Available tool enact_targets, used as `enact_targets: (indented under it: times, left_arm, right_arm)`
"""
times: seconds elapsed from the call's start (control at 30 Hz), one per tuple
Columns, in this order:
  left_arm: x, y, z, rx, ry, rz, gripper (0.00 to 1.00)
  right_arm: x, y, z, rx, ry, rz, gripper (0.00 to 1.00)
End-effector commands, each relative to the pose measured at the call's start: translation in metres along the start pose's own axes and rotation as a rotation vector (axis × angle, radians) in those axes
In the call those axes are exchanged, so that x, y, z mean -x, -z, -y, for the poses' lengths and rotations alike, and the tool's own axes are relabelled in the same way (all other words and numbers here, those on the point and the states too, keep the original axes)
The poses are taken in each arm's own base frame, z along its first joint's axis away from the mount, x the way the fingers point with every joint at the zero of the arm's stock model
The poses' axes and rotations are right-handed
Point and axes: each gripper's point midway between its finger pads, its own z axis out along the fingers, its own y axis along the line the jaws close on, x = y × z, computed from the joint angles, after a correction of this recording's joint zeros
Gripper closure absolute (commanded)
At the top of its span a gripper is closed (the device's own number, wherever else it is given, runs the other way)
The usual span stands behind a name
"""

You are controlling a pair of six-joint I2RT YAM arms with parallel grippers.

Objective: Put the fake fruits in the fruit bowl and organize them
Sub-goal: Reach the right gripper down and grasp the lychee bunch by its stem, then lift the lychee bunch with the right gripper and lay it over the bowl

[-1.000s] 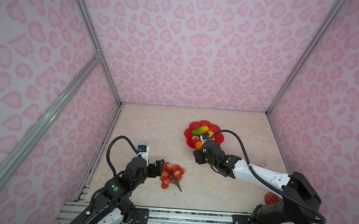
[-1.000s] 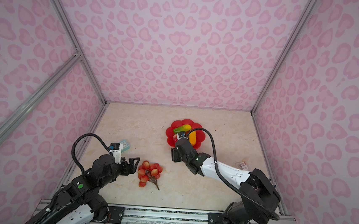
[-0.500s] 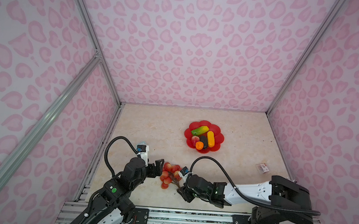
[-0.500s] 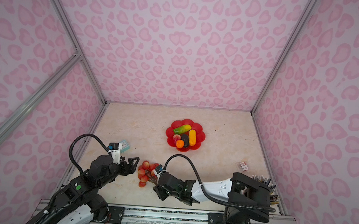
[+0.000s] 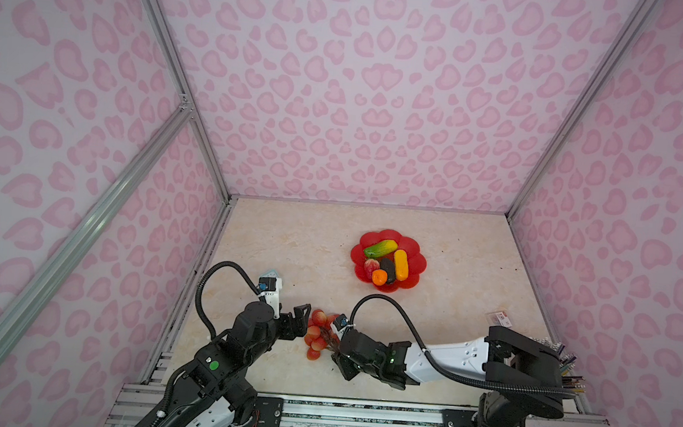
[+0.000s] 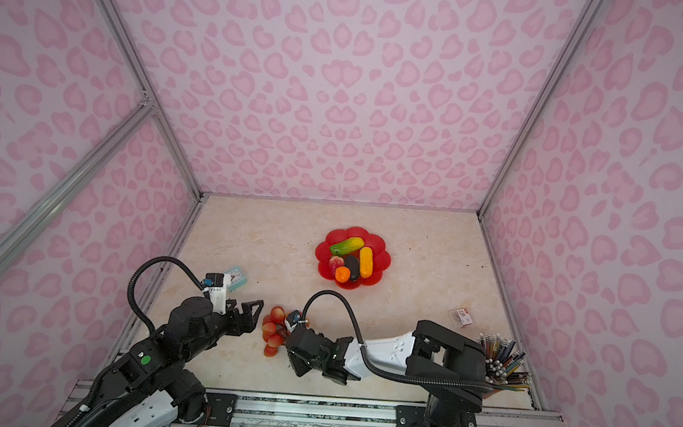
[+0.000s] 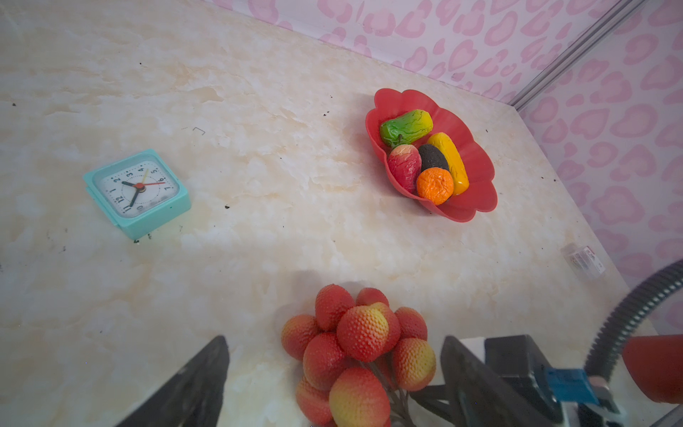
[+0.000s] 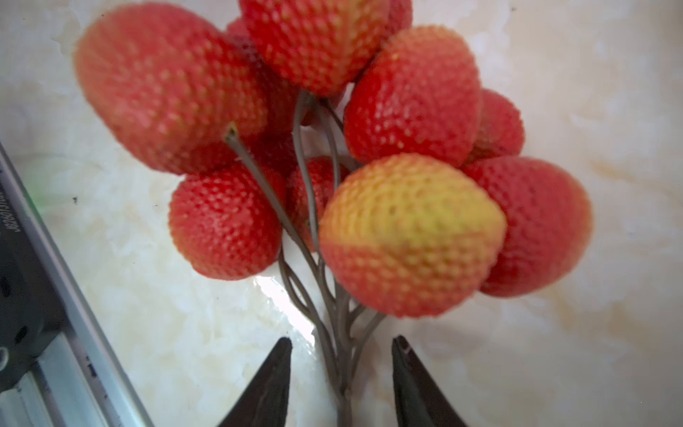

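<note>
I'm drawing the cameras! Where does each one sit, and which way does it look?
Top views: high over the robot's base, looking down at the table; left arm and right arm show.
Left wrist: on the left arm, facing lychee bunch, clock, fruit bowl; left end effector shows.
Right wrist: close over the bunch's stem; right end effector shows.
All share the bunch.

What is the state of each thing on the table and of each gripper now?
fruit bowl: upright on the table, holding five fake fruits.
fake lychee bunch: lying on the table outside the bowl, not gripped.
right gripper: open, jaws either side of the stem.
left gripper: open, empty, facing the bunch.
teal clock: lying flat, face up.
</note>
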Motion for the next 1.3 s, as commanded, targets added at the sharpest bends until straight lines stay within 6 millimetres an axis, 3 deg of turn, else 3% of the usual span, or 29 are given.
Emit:
enact_targets:
  times: [0.0,0.3,0.7,0.9,1.07,1.27]
  left_arm:
    - [0.006,0.001,0.0,0.007,-0.002,0.015,0.09]
    - [0.006,0.0,0.001,0.008,-0.004,0.008,0.1]
    - [0.006,0.001,0.002,0.005,-0.006,0.009,0.1]
    - [0.01,0.003,0.005,-0.01,-0.009,0.018,0.1]
    - [0.015,0.006,0.011,-0.045,-0.005,0.043,0.1]
    - [0.018,0.006,0.015,-0.063,-0.002,0.055,0.1]
  right_arm:
    - [-0.003,-0.004,0.009,-0.054,0.004,-0.011,0.54]
    - [-0.001,-0.023,0.005,-0.072,0.037,-0.033,0.59]
    - [0.014,-0.024,0.0,-0.07,0.048,-0.006,1.0]
    - [0.046,0.0,0.0,-0.065,0.011,0.085,1.0]
    - [0.091,0.035,0.006,-0.065,0.002,0.198,1.0]
    - [0.14,0.07,0.027,-0.15,0.017,0.299,1.0]
